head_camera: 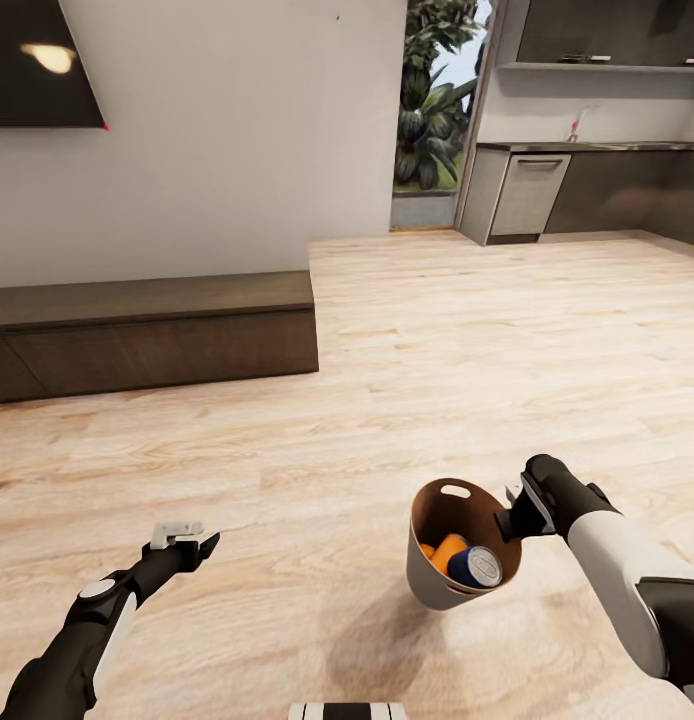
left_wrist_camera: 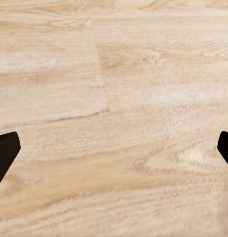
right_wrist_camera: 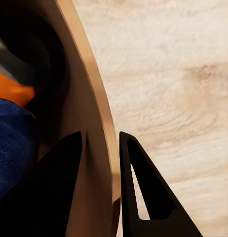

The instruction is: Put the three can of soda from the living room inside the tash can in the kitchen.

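**Cans aboard, kitchen ahead**

While we stand on the pale wood floor [head_camera: 407, 330] of the living room, with the long dark low cabinet [head_camera: 147, 335] against the wall at our left and a corner of the wall TV [head_camera: 37, 60] above it, the kitchen [head_camera: 597, 150] lies well ahead at the far right, its grey base units and steel appliance front [head_camera: 529, 192] under dark wall cabinets. We judge the collecting largely done and the carrying unfinished.

Closer in, the tash can [head_camera: 432, 585] hangs tilted above the floor, casting a shadow below it, its coppery inside and oval handle hole turned toward us. Our right gripper [head_camera: 507, 520] holds it by the rim: in the right wrist view the two dark fingers [right_wrist_camera: 131, 173] pinch the thin wall [right_wrist_camera: 94, 123] between them, one inside, one outside.

Our left gripper [head_camera: 187, 545] hovers over bare boards, jaws spread wide and holding nothing; its fingertips [left_wrist_camera: 5, 150] sit at opposite edges of the left wrist view.

Inside the bin we see the dark blue can of soda [head_camera: 475, 566] and an orange can [head_camera: 447, 550] touching it, with another sliver of orange at the wall, likely the third can. What remains is to reach the kitchen and set the bin down there.
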You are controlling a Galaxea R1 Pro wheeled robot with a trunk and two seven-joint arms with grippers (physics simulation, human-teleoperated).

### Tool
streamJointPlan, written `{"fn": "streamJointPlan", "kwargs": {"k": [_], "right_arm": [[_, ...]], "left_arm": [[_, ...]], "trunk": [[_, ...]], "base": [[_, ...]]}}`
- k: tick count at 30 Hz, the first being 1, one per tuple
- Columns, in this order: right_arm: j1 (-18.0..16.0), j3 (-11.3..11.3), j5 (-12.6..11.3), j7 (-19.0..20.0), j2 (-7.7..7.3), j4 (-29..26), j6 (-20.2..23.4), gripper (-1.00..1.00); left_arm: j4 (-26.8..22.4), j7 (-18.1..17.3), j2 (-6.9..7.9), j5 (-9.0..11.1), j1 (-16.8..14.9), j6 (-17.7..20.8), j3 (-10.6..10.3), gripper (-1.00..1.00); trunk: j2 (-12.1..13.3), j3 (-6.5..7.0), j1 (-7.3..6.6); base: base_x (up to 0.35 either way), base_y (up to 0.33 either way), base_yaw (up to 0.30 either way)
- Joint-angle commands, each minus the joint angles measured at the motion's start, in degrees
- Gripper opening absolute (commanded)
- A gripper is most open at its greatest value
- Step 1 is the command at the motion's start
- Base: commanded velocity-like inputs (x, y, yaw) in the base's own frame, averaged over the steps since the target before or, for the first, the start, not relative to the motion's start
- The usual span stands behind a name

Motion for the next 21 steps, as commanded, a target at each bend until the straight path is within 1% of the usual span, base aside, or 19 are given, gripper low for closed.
{"fn": "streamJointPlan", "kwargs": {"k": [1,9,21], "right_arm": [[-0.03,-0.11,-1.02,-0.02,0.01,0.12,0.13,-1.0],[-1.39,-0.05,-1.02,-0.05,0.02,2.6,0.13,-1.0],[-1.72,0.03,-0.89,-0.09,0.11,4.08,0.13,-1.0]], "left_arm": [[0.01,0.02,0.0,0.0,0.0,0.0,0.0,1.0],[0.02,0.0,0.0,-0.01,0.0,0.0,0.0,1.0],[0.57,0.0,0.0,-0.06,0.0,0.0,-0.02,1.0]], "trunk": [[0.0,0.01,-0.01],[0.0,0.01,-0.01],[0.0,0.01,-0.01]], "base": [[0.0,0.0,0.0],[0.0,0.0,0.0],[0.0,0.0,0.0]]}}
